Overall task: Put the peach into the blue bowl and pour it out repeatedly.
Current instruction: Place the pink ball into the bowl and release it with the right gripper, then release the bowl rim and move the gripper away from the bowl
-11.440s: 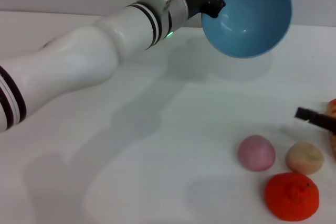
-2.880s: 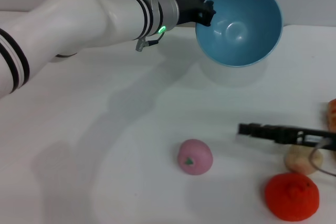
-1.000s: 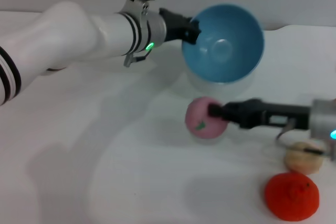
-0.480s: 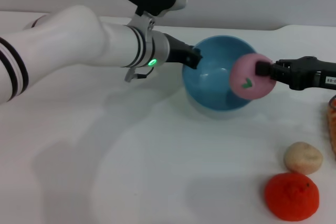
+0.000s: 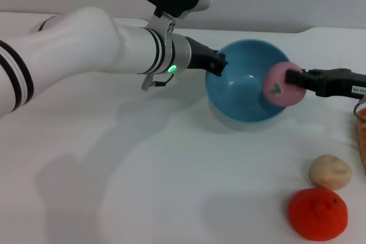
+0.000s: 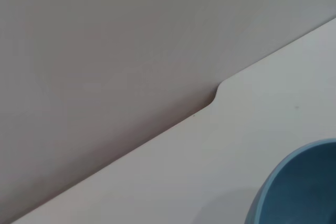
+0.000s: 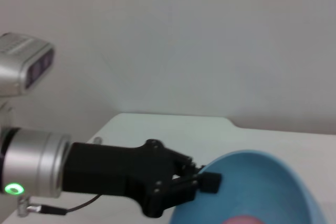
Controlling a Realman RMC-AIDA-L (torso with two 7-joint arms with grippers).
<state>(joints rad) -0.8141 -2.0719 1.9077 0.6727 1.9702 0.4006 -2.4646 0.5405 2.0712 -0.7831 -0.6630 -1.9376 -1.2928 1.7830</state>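
My left gripper [image 5: 217, 66] is shut on the near-left rim of the light-blue bowl [image 5: 243, 84], which rests low over the table, tilted a little. My right gripper [image 5: 290, 78] is shut on the pink peach [image 5: 275, 94] and holds it at the bowl's right rim, partly over the inside. The right wrist view shows the left gripper [image 7: 202, 181] on the bowl's rim [image 7: 268, 169] and a sliver of the peach [image 7: 244, 220]. The left wrist view shows only an edge of the bowl [image 6: 302, 187].
A cream-beige lumpy ball [image 5: 330, 171] and a bumpy red-orange fruit [image 5: 317, 214] lie on the white table [image 5: 143, 187] at the front right. An orange thing [image 5: 361, 135] shows at the right edge. A wall stands behind the table.
My right gripper has picked the peach up off the table and brought it to the bowl's right rim. My left gripper has lowered the bowl nearer the table.
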